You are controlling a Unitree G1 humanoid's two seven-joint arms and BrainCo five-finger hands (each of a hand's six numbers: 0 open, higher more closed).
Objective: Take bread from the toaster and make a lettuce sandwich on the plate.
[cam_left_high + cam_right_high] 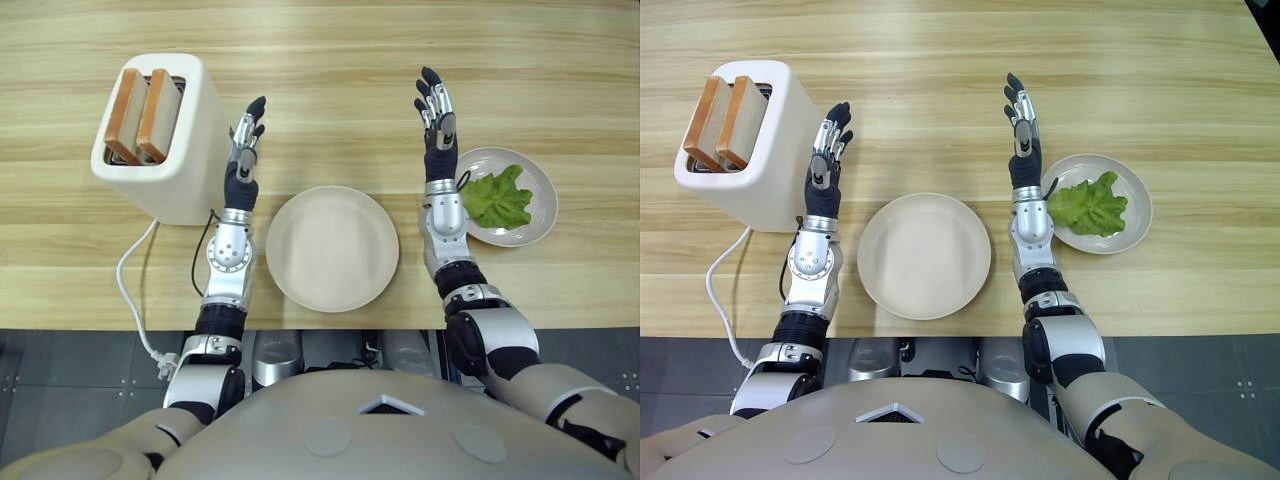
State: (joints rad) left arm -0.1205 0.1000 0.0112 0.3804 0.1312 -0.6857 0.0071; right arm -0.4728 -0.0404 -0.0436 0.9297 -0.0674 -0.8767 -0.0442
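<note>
A pale wooden desk [400,60] of long planks filled most of the scene, its grain and board seams running from left to right in streaks of honey and light tan. Soft, even light lay across the matte top, without hard glare. Below the desk's straight near edge was a dark grey tiled floor [1200,370], its thin, paler joints forming a grid. A small dark patch cut across the far right corner above the desk.

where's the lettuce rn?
The lettuce lies on the small plate on the robot's right side, just beside the wrist of the right hand; the larger plate sits to its left, between the arms.
</note>
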